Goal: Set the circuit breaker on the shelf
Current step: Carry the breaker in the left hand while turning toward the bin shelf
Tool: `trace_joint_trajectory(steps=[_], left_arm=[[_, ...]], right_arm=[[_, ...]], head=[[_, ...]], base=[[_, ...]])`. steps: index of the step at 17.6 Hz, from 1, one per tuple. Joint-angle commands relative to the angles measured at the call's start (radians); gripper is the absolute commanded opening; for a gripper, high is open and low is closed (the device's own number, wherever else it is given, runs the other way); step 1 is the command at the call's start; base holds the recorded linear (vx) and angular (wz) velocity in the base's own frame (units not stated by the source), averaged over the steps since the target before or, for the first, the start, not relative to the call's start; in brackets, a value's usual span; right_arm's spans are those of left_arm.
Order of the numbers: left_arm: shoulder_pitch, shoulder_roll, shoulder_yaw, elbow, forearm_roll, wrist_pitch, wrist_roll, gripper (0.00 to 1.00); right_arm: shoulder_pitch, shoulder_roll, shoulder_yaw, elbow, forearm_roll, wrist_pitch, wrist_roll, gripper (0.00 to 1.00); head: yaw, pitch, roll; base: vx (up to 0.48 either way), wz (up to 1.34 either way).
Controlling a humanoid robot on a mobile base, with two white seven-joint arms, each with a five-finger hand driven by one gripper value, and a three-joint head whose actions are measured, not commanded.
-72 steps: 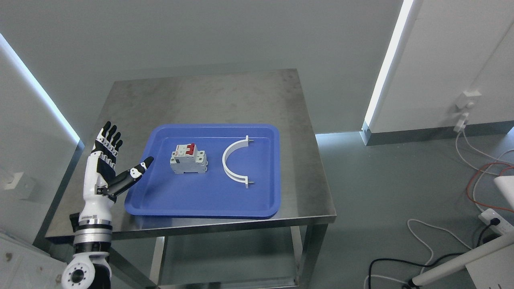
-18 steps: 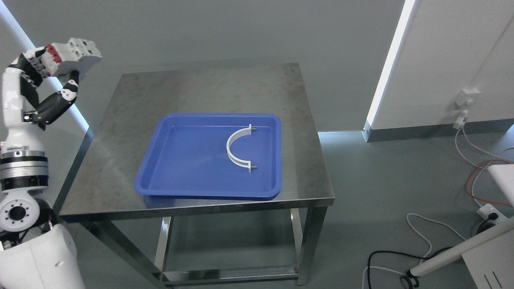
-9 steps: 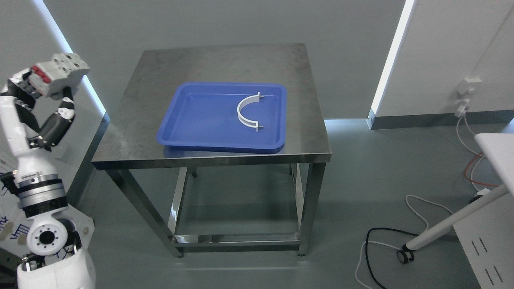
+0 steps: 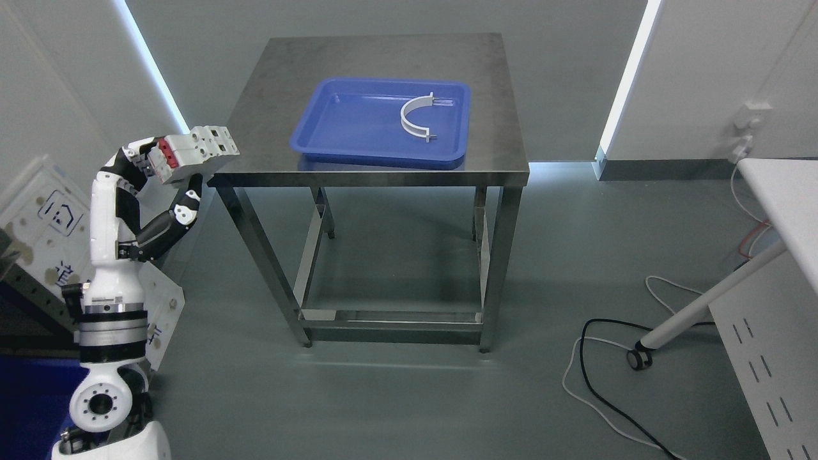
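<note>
Carrying is the step in hand: the left hand (image 4: pixel 167 171) is raised on its upright forearm, fingers curled over the top of the circuit breaker (image 4: pixel 195 153) and the thumb braced under it, so the breaker rides in the air with its red switches turned toward the fingers. It sits clear of the table (image 4: pixel 377 160), whose near left corner lies just to the right of the hand; the blue tray (image 4: pixel 319 137) and the white curved bracket (image 4: pixel 414 116) inside it lie farther right and beyond. No shelf can be made out with certainty; a dark frame and a white panel show low to the left of the forearm, but what they belong to is unclear.

To do this well, the pinch should be kept firm and even, since the breaker looks like a blocky, hard-shelled thing held only by finger against thumb, with much of its body jutting out to the right past the fingertips. Any quick turn of the base could lever it loose, so slow travel seems wise. That jutting end is also the part most likely to clip the table corner, so swinging away from it, leftward, looks safest. Keeping the wrist steady should let the flat base meet the shelf squarely before the fingers let go.

The right hand is out of sight.
</note>
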Motion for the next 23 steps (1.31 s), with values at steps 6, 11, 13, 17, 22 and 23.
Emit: trace_joint_trajectory(steps=[6,11,13,17,22,23], left_arm=[[0.015,0.010,-0.045,-0.060,0.010,0.007,0.000,0.10],[0.015,0.010,-0.040,-0.058,0.021,0.010,0.003,0.10],[0.015,0.010,-0.039,-0.060,0.021,0.010,0.003,0.10],[0.014,0.010,-0.019,-0.061,0.024,0.009,0.000,0.10],[-0.101,0.010,-0.121,-0.063,0.024,0.009,0.020,0.10],[-0.136,0.010,-0.149,-0.058,0.023,0.022,0.026,0.10]], right_arm=[[0.000,-0.017,0.020,0.000,0.000,-0.016,0.003,1.00],[0.000,-0.017,0.020,0.000,0.000,-0.014,0.004,1.00],[0.000,-0.017,0.020,0.000,0.000,-0.014,0.003,1.00],[0.000,-0.017,0.020,0.000,0.000,-0.014,0.003,1.00],[0.000,-0.017,0.020,0.000,0.000,-0.014,0.003,1.00],[0.000,-0.017,0.020,0.000,0.000,-0.016,0.003,1.00]], head=[[0.0000,0.000,0.000],[0.0000,0.000,0.000],[0.0000,0.000,0.000],[0.0000,0.000,0.000],[0.0000,0.000,0.000],[0.0000,0.000,0.000]], base=[[-0.345,0.28],[-0.318,0.46],[-0.273,0.79],[-0.207,1.14],[-0.118,1.55],[-0.002,1.37]])
